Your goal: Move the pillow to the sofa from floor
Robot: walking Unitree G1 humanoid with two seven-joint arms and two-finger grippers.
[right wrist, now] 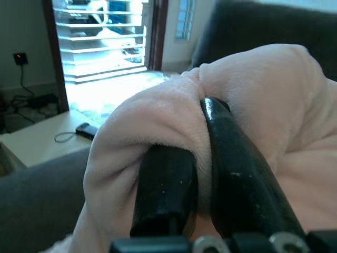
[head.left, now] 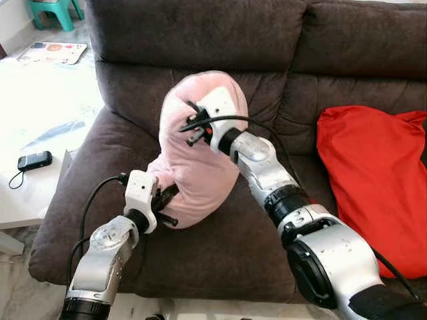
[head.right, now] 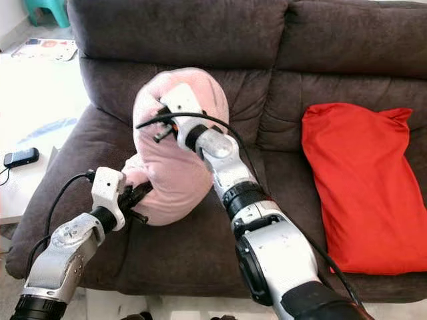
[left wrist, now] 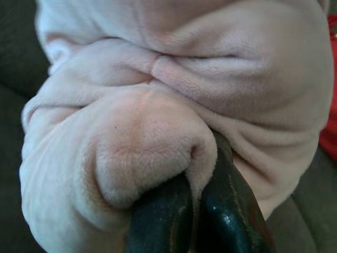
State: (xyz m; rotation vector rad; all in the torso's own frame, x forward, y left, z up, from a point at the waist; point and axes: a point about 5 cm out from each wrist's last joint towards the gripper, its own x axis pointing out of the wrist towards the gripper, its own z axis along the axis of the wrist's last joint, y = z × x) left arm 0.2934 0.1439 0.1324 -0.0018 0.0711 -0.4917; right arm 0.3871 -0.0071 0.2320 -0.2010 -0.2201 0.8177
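Pink pillow (head.left: 200, 157) held upright over sofa (head.left: 100, 173) seat, bottom touching cushion; left gripper (left wrist: 202, 182) pinched on low fold, right gripper (right wrist: 202, 158) clamped on top fold. To finish well: lower both w/ care, lay flat on seat left of red bag (head.left: 373, 187); release only once weight rests; avoid edge.

A pink pillow (head.right: 175, 170) rests on the dark brown sofa (head.right: 200, 40) seat. The right gripper (head.right: 162, 110) pinches its top at 12 o'clock, the left gripper (head.right: 139, 195) its lower edge at 8. A red cushion (head.right: 360, 187) lies at 3 o'clock.
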